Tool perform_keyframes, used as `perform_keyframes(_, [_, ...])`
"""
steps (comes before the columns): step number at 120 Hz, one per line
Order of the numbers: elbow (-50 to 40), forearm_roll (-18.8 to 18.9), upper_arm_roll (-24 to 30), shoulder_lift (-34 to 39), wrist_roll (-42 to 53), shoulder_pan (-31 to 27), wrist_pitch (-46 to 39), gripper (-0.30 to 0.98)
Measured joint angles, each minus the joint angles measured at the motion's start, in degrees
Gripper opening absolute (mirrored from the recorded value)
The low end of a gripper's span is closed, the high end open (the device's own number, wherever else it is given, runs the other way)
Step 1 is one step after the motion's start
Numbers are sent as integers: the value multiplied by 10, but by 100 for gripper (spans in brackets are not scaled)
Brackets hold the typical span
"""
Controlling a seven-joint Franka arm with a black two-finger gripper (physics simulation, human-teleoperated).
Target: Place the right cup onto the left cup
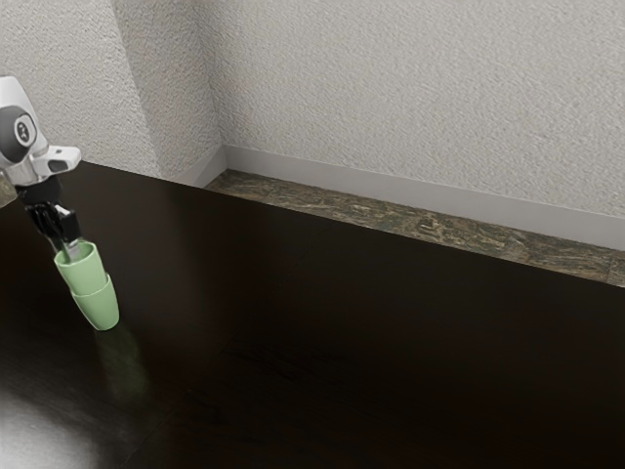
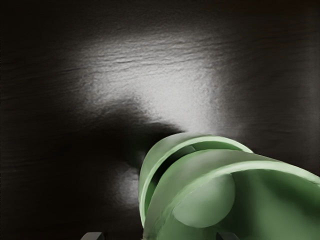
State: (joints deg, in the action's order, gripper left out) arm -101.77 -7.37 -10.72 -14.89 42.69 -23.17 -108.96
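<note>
Black two-finger gripper, left side of the exterior view: released, its tips apart astride a wall, so you can probably lift straight clear. Pale-green tapered upper cup: same area, set in the mouth of the matching green lower cup, which bears it on the glossy dark table.
</note>
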Motion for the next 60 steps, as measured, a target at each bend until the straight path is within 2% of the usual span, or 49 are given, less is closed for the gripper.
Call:
perform_keyframes(11, [-7, -1, 2, 31, -1, 2, 2, 42])
perform_keyframes(24, [-29, 1, 7, 82, -6, 9, 5, 53])
perform_keyframes(45, [-45, 7, 8, 160, -19, 49, 25, 62])
perform_keyframes(60, [-32, 12, 23, 181, -28, 78, 39, 65])
